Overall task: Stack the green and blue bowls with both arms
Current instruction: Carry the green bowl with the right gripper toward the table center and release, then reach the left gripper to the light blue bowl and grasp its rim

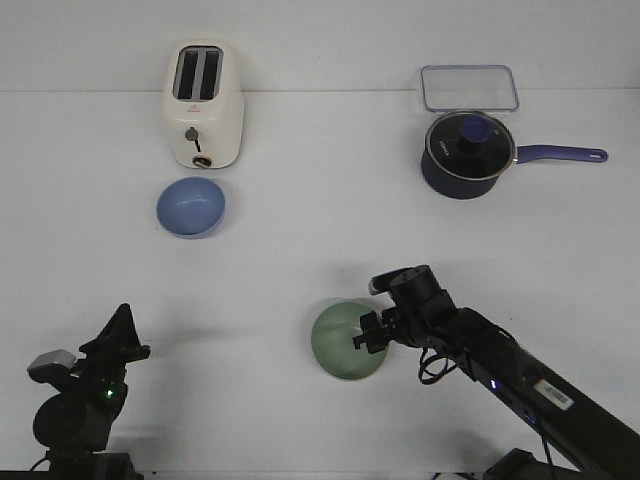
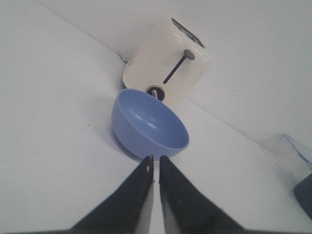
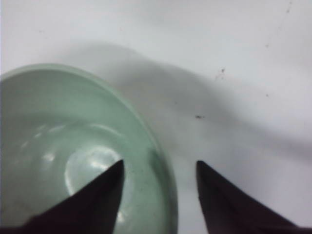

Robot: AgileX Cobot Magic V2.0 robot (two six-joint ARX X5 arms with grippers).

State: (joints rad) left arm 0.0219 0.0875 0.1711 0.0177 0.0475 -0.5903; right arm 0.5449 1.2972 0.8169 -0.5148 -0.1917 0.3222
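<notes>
The pale green bowl (image 1: 343,341) sits on the white table near the front centre. My right gripper (image 1: 366,335) is open over its right rim; in the right wrist view one finger is over the bowl's inside (image 3: 73,151) and the other outside the rim, gripper midpoint (image 3: 159,165). The light blue bowl (image 1: 191,207) sits at the back left, just in front of the toaster. My left gripper (image 1: 120,325) is shut and empty at the front left, far from it; in the left wrist view its tips (image 2: 155,159) point at the blue bowl (image 2: 148,122).
A cream toaster (image 1: 204,104) stands at the back left, also in the left wrist view (image 2: 165,66). A dark navy saucepan with lid and long handle (image 1: 468,152) and a clear lidded container (image 1: 469,87) stand at the back right.
</notes>
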